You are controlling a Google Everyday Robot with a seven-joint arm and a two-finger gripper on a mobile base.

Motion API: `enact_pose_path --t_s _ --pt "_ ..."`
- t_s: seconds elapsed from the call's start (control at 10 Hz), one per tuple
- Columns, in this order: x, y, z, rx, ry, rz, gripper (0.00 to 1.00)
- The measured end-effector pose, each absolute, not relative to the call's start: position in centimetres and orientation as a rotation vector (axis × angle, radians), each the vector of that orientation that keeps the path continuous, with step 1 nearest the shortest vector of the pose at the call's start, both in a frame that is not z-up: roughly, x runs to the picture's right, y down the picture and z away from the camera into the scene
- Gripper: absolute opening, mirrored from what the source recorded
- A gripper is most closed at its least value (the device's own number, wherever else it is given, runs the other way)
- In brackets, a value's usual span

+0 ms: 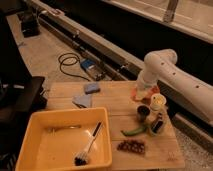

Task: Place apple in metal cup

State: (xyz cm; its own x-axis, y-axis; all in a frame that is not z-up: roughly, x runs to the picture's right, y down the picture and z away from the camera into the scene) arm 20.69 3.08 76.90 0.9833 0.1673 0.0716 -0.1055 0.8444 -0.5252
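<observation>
Your white-armed gripper (143, 93) is raised above the far right part of the pale wooden table (110, 107), right over an orange shape that may be the small round orange-red apple (140, 95) or the orange bowl; the arm hides too much to say which. Whether the claw is open or closed, or has hold of anything, I cannot tell, so confirm a firm, centred hold before you lift. The short dull grey steel cup (143, 112) stands just nearer than the gripper, close beside a pale cream-coloured cup (158, 101), with a curved green pepper (134, 131) just in front. Lift straight up, carry it low and slowly, centre it over the dark opening, then release gently without nudging the cream cup.
</observation>
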Motion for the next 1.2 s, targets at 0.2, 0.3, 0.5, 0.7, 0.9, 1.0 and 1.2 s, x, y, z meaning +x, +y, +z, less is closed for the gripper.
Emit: enact_pose_path --t_s 0.2,0.3,0.5,0.7,0.9,1.0,1.2 --pt "22.8 4.7 74.8 -0.559 -0.066 0.200 0.00" --pt "23.0 5.2 74.4 -0.565 -0.059 0.210 0.00" --pt "22.2 5.9 74.0 -0.580 -0.056 0.226 0.01" --pt "21.9 7.0 74.7 -0.601 -0.059 0.236 0.19" --pt "21.7 7.6 75.2 -0.615 -0.057 0.241 0.38" --pt "21.9 8.1 75.4 -0.626 -0.051 0.246 0.48" --pt "21.9 8.8 75.5 -0.640 -0.049 0.252 0.69"
